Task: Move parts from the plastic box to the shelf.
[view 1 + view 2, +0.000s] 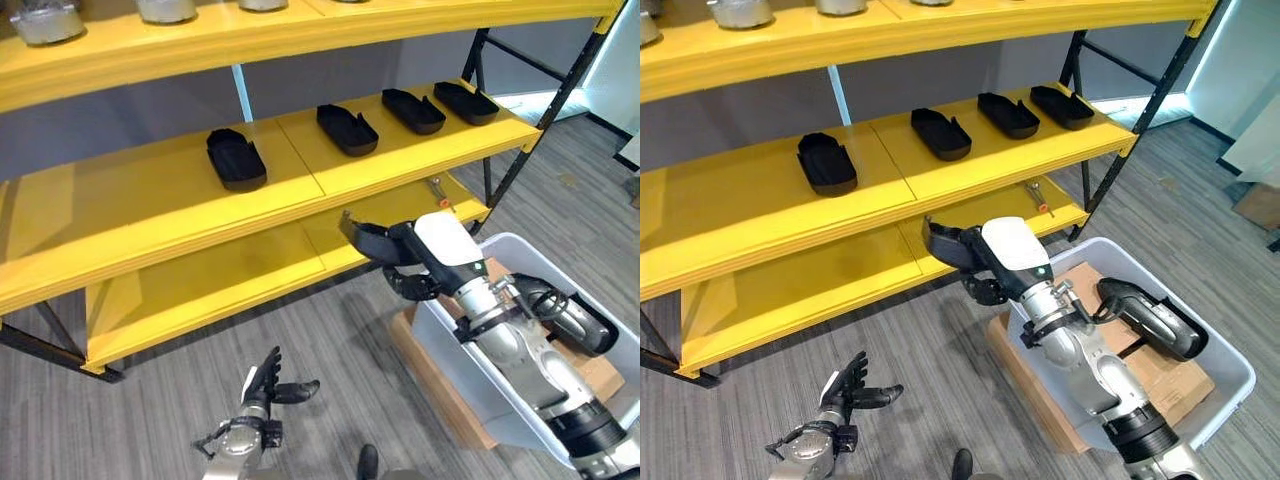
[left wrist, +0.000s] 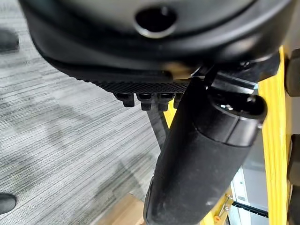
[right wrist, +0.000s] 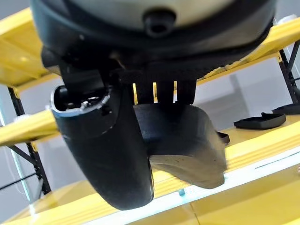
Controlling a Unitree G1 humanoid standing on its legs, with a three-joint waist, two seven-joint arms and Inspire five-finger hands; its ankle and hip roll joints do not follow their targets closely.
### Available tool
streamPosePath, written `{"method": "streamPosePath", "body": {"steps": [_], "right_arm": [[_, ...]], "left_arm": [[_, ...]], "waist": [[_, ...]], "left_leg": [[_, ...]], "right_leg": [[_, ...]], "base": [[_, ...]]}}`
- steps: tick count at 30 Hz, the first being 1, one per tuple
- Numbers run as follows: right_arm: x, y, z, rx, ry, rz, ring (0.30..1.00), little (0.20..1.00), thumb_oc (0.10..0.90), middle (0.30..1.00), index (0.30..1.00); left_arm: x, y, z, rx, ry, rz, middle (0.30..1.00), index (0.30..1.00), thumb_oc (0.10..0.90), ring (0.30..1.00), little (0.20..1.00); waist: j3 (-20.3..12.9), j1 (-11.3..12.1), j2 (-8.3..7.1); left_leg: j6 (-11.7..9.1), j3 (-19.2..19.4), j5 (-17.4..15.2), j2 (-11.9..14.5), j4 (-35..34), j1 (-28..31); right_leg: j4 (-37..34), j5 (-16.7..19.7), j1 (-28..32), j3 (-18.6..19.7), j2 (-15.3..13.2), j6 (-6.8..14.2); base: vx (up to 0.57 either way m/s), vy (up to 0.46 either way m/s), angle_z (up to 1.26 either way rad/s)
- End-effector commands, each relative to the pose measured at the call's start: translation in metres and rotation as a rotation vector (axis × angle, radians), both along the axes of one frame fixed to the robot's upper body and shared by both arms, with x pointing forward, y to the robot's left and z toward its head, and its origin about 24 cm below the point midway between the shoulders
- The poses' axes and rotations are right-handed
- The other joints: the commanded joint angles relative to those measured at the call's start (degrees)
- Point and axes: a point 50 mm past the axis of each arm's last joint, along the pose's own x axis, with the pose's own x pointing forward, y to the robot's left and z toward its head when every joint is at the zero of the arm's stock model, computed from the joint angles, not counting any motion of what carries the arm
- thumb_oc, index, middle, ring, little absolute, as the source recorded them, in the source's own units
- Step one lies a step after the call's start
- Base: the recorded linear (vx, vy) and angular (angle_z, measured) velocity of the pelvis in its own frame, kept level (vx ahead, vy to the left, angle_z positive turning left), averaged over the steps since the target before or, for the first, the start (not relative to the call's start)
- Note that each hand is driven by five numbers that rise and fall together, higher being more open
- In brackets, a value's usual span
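The right hand has its fingers and thumb curled round a black part, carrying it clear of the white box and out toward the front edge of the yellow shelf. In its wrist view the part juts past the fingers with the shelf board just beyond, so the grip looks set to slide it forward onto the board. Four parts already lie in a spaced row on the middle board, hollow side up, which suggests the carried one belongs in the same line. Another dark part waits in the box on cardboard. A screwdriver lies on the lower board. The left hand hangs low over the floor, fingers relaxed and holding nothing, kept out of the way.
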Motion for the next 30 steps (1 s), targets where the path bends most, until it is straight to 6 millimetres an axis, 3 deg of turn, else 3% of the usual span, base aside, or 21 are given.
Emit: {"method": "streamPosePath", "body": {"steps": [1,4,9,10,13,16,17,18,20,21,22,24,25,26,28,30], "right_arm": [[-0.012,0.008,0.064,0.149,-0.351,0.066,0.300,0.300,0.400,0.300,0.300],[-0.014,0.012,0.065,0.171,-0.351,0.079,0.300,0.300,0.400,0.300,0.300],[-0.013,0.022,0.059,0.178,-0.315,0.100,0.300,0.300,0.400,0.300,0.300],[-0.013,0.024,0.058,0.171,-0.315,0.102,0.300,0.300,0.400,0.300,0.300],[-0.012,0.027,0.055,0.160,-0.301,0.099,0.300,0.300,0.400,0.300,0.300],[-0.012,0.028,0.051,0.126,-0.294,0.089,0.300,0.300,0.400,0.300,0.300],[-0.012,0.028,0.052,0.118,-0.300,0.087,0.300,0.300,0.400,0.300,0.300],[-0.015,0.032,0.059,0.089,-0.345,0.105,0.300,0.300,0.400,0.300,0.300],[-0.016,0.033,0.061,0.066,-0.360,0.111,0.300,0.300,0.400,0.300,0.300],[-0.017,0.034,0.063,0.044,-0.375,0.114,0.300,0.300,0.400,0.300,0.300],[-0.019,0.034,0.067,0.027,-0.393,0.127,0.300,0.300,0.400,0.300,0.300],[-0.020,0.035,0.072,0.020,-0.414,0.134,0.300,0.300,0.400,0.300,0.300],[-0.022,0.035,0.081,-0.001,-0.456,0.152,0.300,0.300,0.400,0.300,0.300],[-0.025,0.042,0.092,0.000,-0.504,0.196,0.300,0.300,0.400,0.300,0.300],[-0.029,0.048,0.099,-0.002,-0.532,0.240,0.300,0.300,0.400,0.300,0.300],[-0.031,0.050,0.101,0.026,-0.525,0.263,0.300,0.300,0.400,0.300,0.300]], "left_arm": [[0.018,0.019,0.032,0.041,-0.190,0.004,1.000,1.000,0.900,1.000,1.000],[0.020,0.023,0.034,0.057,-0.202,0.005,1.000,1.000,0.900,1.000,1.000],[0.026,0.032,0.041,0.082,-0.229,0.038,1.000,1.000,0.900,1.000,1.000],[0.026,0.036,0.042,0.092,-0.232,0.054,1.000,1.000,0.900,1.000,1.000],[0.025,0.040,0.042,0.105,-0.229,0.064,1.000,1.000,0.900,1.000,1.000],[0.023,0.045,0.042,0.122,-0.226,0.070,1.000,1.000,0.900,1.000,1.000],[0.022,0.046,0.041,0.128,-0.220,0.073,1.000,1.000,0.900,1.000,1.000],[0.021,0.053,0.040,0.139,-0.206,0.091,1.000,1.000,0.900,1.000,1.000],[0.021,0.054,0.040,0.142,-0.206,0.091,1.000,1.000,0.900,1.000,1.000],[0.020,0.054,0.039,0.139,-0.201,0.092,1.000,1.000,0.900,1.000,1.000],[0.019,0.053,0.038,0.134,-0.197,0.091,1.000,1.000,0.900,1.000,1.000],[0.018,0.052,0.036,0.126,-0.192,0.094,1.000,1.000,0.900,1.000,1.000],[0.018,0.051,0.036,0.120,-0.191,0.092,1.000,1.000,0.900,1.000,1.000],[0.018,0.050,0.035,0.116,-0.189,0.090,1.000,1.000,0.900,1.000,1.000],[0.019,0.048,0.036,0.116,-0.198,0.081,1.000,1.000,0.900,1.000,1.000],[0.019,0.046,0.036,0.112,-0.200,0.079,1.000,1.000,0.900,1.000,1.000]], "waist": [[-6.82,1.33,0.46],[-6.16,2.01,-0.22],[-5.69,3.96,-2.63],[-5.75,4.37,-3.24],[-6.06,4.88,-3.71],[-5.78,5.08,-3.84],[-5.59,5.05,-3.59],[-4.30,4.56,-2.39],[-4.03,4.41,-2.13],[-3.90,3.87,-1.70],[-3.68,3.17,-1.46],[-3.60,3.05,-1.34],[-3.32,2.44,-1.65],[-2.93,1.61,-2.16],[-2.94,0.58,-2.93],[-3.83,1.13,-3.76]], "left_leg": [[1.23,-2.24,2.07,-4.16,-0.55,1.61],[2.80,-2.35,0.13,-6.85,-0.19,2.27],[7.20,-1.33,-6.19,-15.22,4.78,1.13],[8.81,-1.50,-7.74,-17.92,5.58,0.55],[10.45,-1.67,-9.07,-20.48,5.95,0.31],[13.08,-2.75,-10.71,-24.00,6.14,1.02],[13.78,-3.27,-10.87,-24.69,6.08,1.56],[15.73,-4.02,-11.07,-25.88,4.39,4.06],[15.92,-3.58,-11.20,-26.05,3.21,5.31],[16.02,-3.79,-11.23,-25.95,2.27,6.26],[15.89,-4.01,-11.22,-25.84,1.29,7.28],[15.79,-3.89,-11.30,-25.81,0.75,7.94],[15.20,-3.77,-11.91,-25.91,-0.13,9.16],[14.35,-4.28,-12.61,-25.49,-0.51,10.17],[13.57,-5.12,-13.05,-25.09,-0.55,10.89],[12.92,-4.87,-13.37,-24.70,-0.55,11.09]], "right_leg": [[1.81,-2.76,0.48,6.01,-4.03,4.61],[3.00,-3.23,1.45,5.93,-6.98,5.77],[8.29,-2.06,0.77,6.78,-14.89,9.01],[10.57,-0.05,-0.62,7.47,-17.06,9.77],[13.00,2.20,-1.87,8.29,-19.11,10.08],[20.16,7.56,-4.74,10.24,-21.23,9.26],[22.92,9.86,-5.62,10.81,-21.34,8.61],[30.94,12.82,-9.62,11.50,-20.57,7.57],[32.11,12.43,-11.07,11.84,-20.07,7.74],[32.68,11.22,-12.71,12.73,-18.35,7.40],[31.41,8.93,-14.87,13.78,-15.48,6.88],[29.43,7.89,-16.00,13.23,-14.52,6.87],[22.05,6.65,-17.11,12.06,-12.85,7.10],[13.71,8.43,-18.28,11.92,-11.55,8.23],[8.95,9.53,-18.39,14.69,-9.88,8.75],[6.29,8.46,-15.57,14.70,-9.48,8.35]], "base": [[0.13,0.166,0.18],[0.14,0.258,0.37],[0.14,0.349,0.27],[0.09,0.298,0.18],[0.09,0.269,0.08],[0.11,0.273,0.06],[0.15,0.428,0.28],[0.11,0.335,0.30],[0.08,0.192,0.22],[0.13,0.106,0.15],[0.12,0.066,0.04],[0.12,-0.011,-0.16],[0.20,-0.145,-0.09],[0.24,-0.185,-0.07],[0.15,-0.145,0.02],[0.11,-0.118,0.27]]}}
